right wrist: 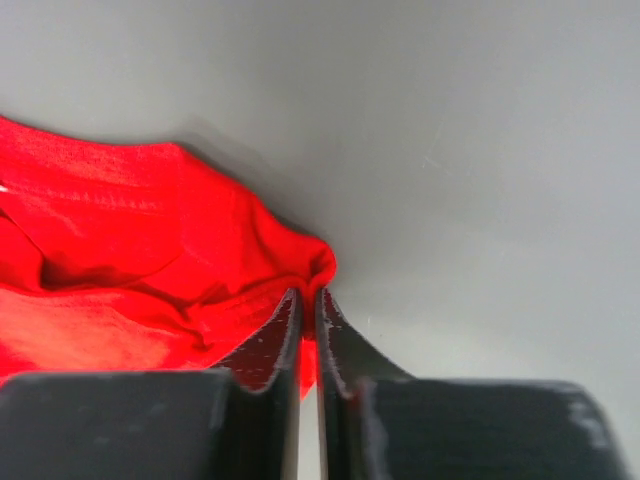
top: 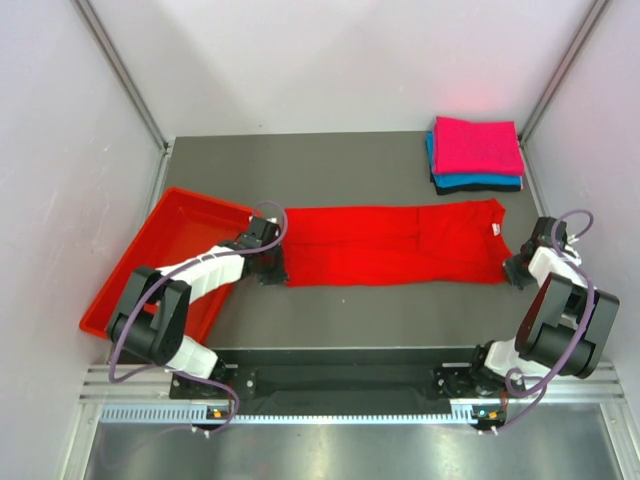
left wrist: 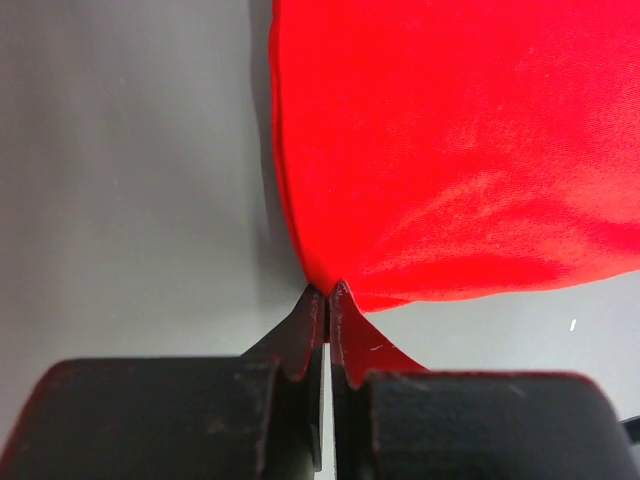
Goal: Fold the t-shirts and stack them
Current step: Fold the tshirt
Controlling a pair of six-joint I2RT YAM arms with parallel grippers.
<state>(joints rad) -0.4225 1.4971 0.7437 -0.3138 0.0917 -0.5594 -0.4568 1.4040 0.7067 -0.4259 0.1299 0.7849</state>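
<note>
My left end effector [left wrist: 327,292] is clamped on the red t-shirt [top: 390,245] hem corner; right end effector [right wrist: 308,297] clamped on the collar-end corner; shirt flat on bench [top: 350,170] between them; I'd lift both evenly, keeping it taut.

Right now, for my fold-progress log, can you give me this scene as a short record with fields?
red t-shirt: folded into a long strip, flat on the table, lying left to right
left gripper: shut on the strip's near left corner
right gripper: shut on the near right corner, at the collar end
stack: pink t-shirt on top, teal t-shirt under it, black t-shirt at the bottom; far right corner
tray: red, at the left side, beside the left arm
</note>
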